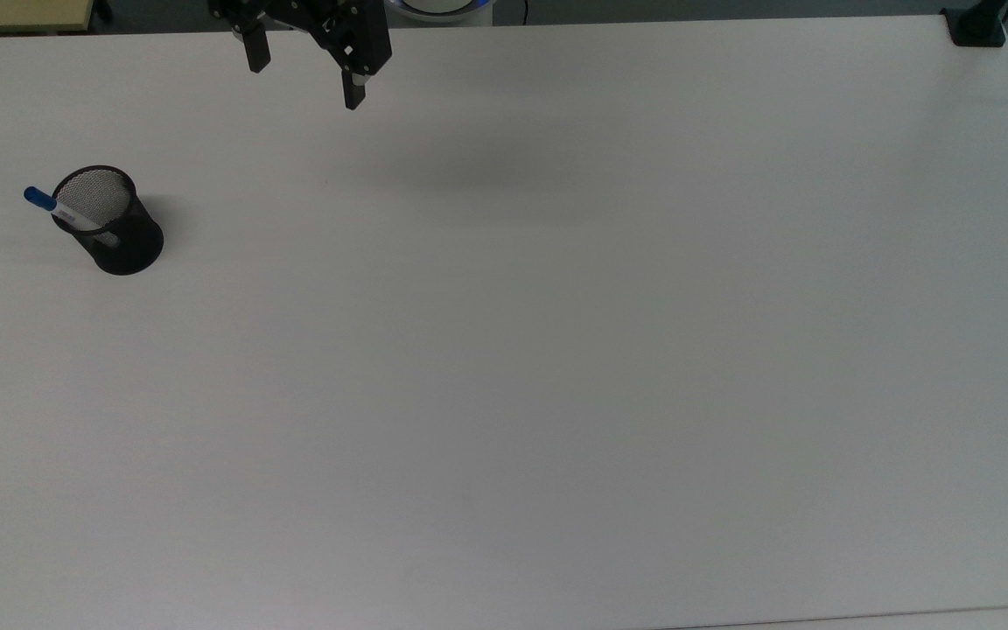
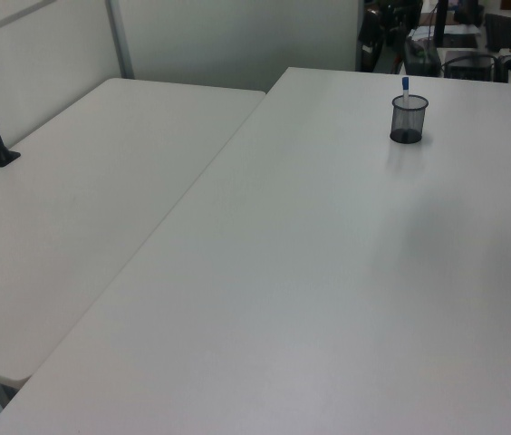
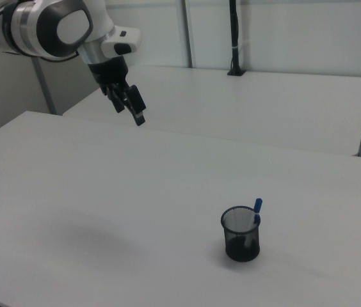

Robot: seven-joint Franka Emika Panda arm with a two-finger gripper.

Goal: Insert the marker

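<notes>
The hand (image 1: 304, 74) hangs wide and empty, well apart from the marker (image 1: 62, 208) leaning in the cup (image 1: 110, 223), which could tip

Top view: straight down over the table (image 1: 556, 350). Left and right views: low, oblique, opposite sides. All sharing the mesh cup (image 1: 110, 223), well apart from the gripper (image 1: 304, 74).

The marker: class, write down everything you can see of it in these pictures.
The marker is slim, with a white barrel and a blue cap. It stands tilted inside the black mesh cup, cap end up, leaning on the rim at the top view's left and poking above it. Its lower part is hidden in the cup. The gripper, open, hangs well away from it.
</notes>
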